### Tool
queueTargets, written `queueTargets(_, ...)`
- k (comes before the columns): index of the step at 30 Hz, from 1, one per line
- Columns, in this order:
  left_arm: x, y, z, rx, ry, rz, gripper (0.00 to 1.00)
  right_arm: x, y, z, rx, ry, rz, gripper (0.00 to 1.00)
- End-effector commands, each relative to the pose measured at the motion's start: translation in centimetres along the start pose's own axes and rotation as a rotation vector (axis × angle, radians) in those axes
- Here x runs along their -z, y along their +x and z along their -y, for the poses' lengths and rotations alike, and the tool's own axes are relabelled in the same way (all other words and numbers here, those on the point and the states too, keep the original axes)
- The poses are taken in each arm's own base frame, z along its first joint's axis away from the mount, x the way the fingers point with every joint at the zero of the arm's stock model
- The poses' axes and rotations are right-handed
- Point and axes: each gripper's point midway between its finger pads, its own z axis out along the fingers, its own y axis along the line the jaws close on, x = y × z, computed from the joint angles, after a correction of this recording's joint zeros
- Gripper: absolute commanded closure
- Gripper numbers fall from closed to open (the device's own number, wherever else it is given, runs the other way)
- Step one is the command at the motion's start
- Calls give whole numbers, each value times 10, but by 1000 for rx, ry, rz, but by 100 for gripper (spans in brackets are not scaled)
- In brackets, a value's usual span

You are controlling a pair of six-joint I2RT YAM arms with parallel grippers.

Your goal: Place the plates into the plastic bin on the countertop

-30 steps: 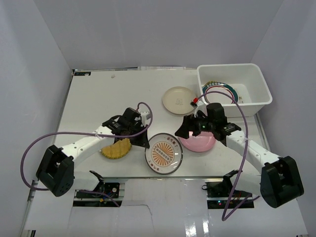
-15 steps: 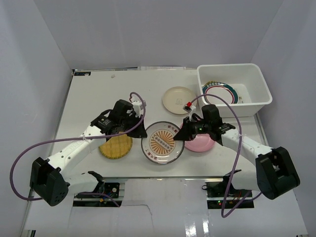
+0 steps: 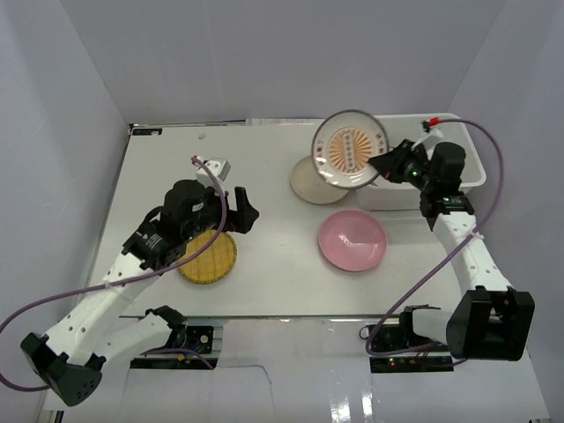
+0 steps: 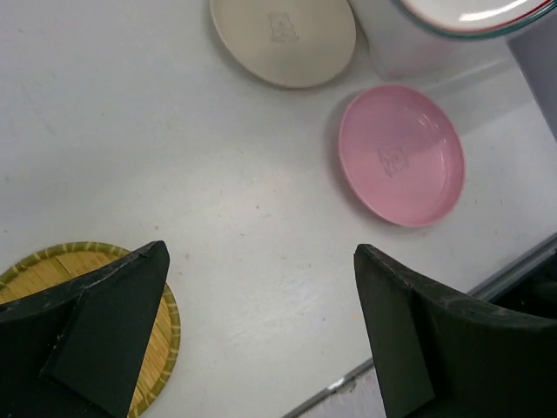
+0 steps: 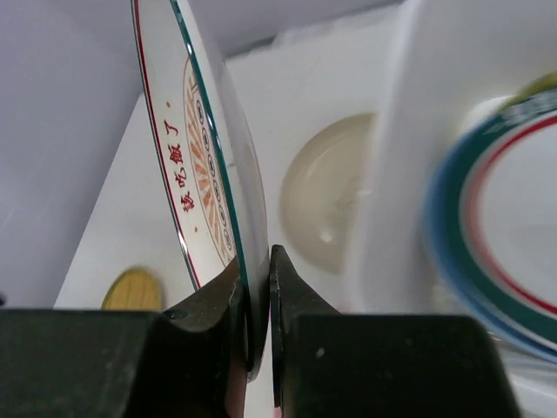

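Note:
My right gripper [image 3: 384, 165] [image 5: 257, 287] is shut on the rim of the orange sunburst plate [image 3: 351, 149] [image 5: 204, 165], holding it tilted in the air beside the plastic bin's [image 3: 471, 152] left wall [image 5: 387, 174]. A white plate with a teal-dark rim [image 5: 496, 226] lies inside the bin. On the countertop [image 3: 256, 167] lie the cream plate [image 3: 308, 185] [image 4: 283, 39], the pink plate [image 3: 352, 240] [image 4: 400, 154] and the yellow woven plate [image 3: 208, 257] [image 4: 78, 287]. Raised above the yellow plate, my left gripper [image 3: 238, 211] [image 4: 261, 326] stands open and holds nothing.
Grey walls surround the countertop. The bin sits at the back right corner. Purple cables loop from both arms. The near table edge [image 4: 513, 274] shows a metal strip.
The left gripper opened, let go of the sunburst plate and rose. The right gripper shut on that plate's rim and carried it up and back toward the bin.

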Motion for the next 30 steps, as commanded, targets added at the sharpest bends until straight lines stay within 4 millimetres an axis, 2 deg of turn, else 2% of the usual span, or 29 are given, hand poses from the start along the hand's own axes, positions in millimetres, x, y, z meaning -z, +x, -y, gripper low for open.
queueTargets(1, 8, 3, -21, -42, -72, 89, 2, 38, -79, 56, -92, 254, 296, 92)
queueTargets(2, 8, 1, -21, -36, -67, 120, 2, 44, -82, 73, -126, 311, 326, 92)
queueTargets(3, 8, 14, -25, -30, -68, 119, 2, 52, -86, 93, -145, 395, 368, 92)
queueTargets(4, 7, 13, -25, -19, -62, 148, 2, 58, -84, 114, -171, 452, 377, 92)
queueTargets(5, 7, 17, -26, -12, -57, 157, 2, 61, -86, 124, -174, 485, 385, 92)
queueTargets(6, 6, 28, -29, -4, -51, 157, 2, 64, -82, 143, -188, 561, 381, 92)
queueTargets(7, 7, 28, -29, -1, -46, 171, 2, 66, -89, 148, -172, 593, 387, 92)
queueTargets(9, 9, 29, -31, -22, -51, 177, 2, 67, -86, 170, -153, 687, 360, 92)
queueTargets(10, 10, 27, -33, -28, -63, 185, 2, 66, -84, 174, -152, 701, 344, 90)
queueTargets(11, 10, 27, -35, -32, -72, 188, 2, 68, -90, 178, -132, 731, 351, 88)
queueTargets(12, 11, 27, -37, -33, -79, 190, 2, 65, -89, 186, -131, 749, 330, 84)
queueTargets(13, 11, 27, -36, -33, -78, 190, 2, 65, -81, 189, -144, 770, 288, 72)
queueTargets(15, 11, 27, -34, -34, -63, 186, 2, 65, -89, 189, -126, 780, 275, 56)
queueTargets(16, 13, 27, -34, -34, -64, 190, 2, 66, -90, 188, -122, 782, 273, 43)
queueTargets(17, 14, 25, -35, -33, -70, 198, 2, 68, -92, 187, -118, 784, 273, 35)
queueTargets(18, 16, 25, -35, -31, -70, 203, 2, 71, -100, 180, -97, 780, 290, 24)
queueTargets(19, 18, 23, -35, -28, -70, 213, 2, 72, -103, 175, -89, 773, 294, 19)
queueTargets(20, 18, 23, -35, -28, -70, 215, 2, 72, -104, 170, -80, 761, 291, 18)
queueTargets(21, 19, 22, -36, -27, -77, 222, 2, 68, -108, 153, -44, 719, 289, 16)
queueTargets(23, 21, 19, -37, -22, -85, 233, 2, 59, -107, 129, 8, 666, 271, 18)
queueTargets(24, 23, 17, -40, -16, -103, 246, 2, 40, -100, 96, 63, 581, 243, 22)
queueTargets(25, 24, 15, -42, -13, -114, 256, 2, 27, -93, 75, 143, 529, 206, 28)
queueTargets(26, 26, 13, -45, -6, -128, 266, 2, 14, -83, 55, 199, 477, 170, 30)
queueTargets(27, 31, 5, -47, 9, -146, 298, 2, -10, -57, 21, 264, 381, 94, 38)
queueTargets(29, 39, -5, -48, 20, -157, 338, 2, -32, -30, -10, 400, 271, -12, 46)
queueTargets(30, 44, -11, -49, 24, -163, 368, 2, -51, 7, -27, 448, 196, -127, 46)
